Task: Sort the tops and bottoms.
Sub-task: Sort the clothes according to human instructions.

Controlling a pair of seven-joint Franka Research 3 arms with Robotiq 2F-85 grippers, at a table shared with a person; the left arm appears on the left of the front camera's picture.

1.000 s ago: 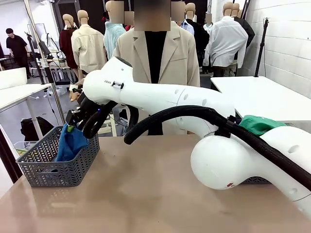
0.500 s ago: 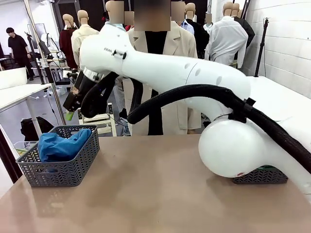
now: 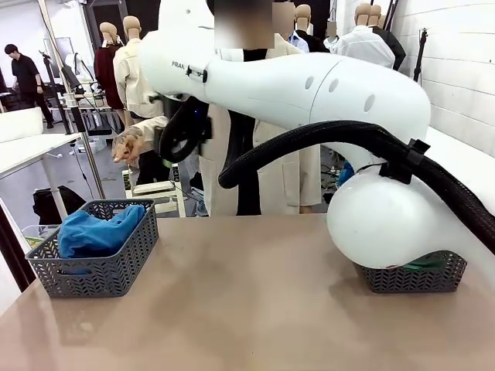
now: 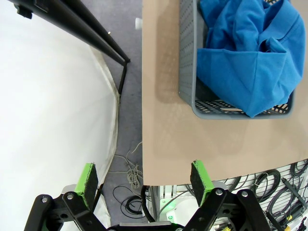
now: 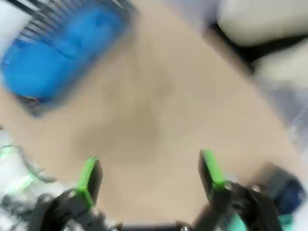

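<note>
The top, a bright royal-blue garment (image 3: 97, 232), lies bunched in the grey mesh basket (image 3: 116, 267) at the table's left. In the left wrist view the same blue top (image 4: 245, 62) fills that basket (image 4: 186, 57), and my left gripper (image 4: 144, 177) hangs open and empty above the table's edge. My right gripper (image 5: 150, 173) is open and empty high over the table, in a blurred view with the blue top (image 5: 57, 48) far below. A strip of green cloth (image 3: 421, 265), one of the bottoms, shows in the right basket (image 3: 418, 280).
My right arm (image 3: 309, 85) arcs high across the table with its black cable (image 3: 348, 139). A person in a beige coat stands at the far side, one hand (image 3: 128, 147) raised near the left basket. Bare tabletop (image 3: 247, 309) lies between the baskets.
The right gripper opened and let the blue top fall into the left basket. It then rose and swung back from the basket as the arm lifted. The left gripper stayed open.
</note>
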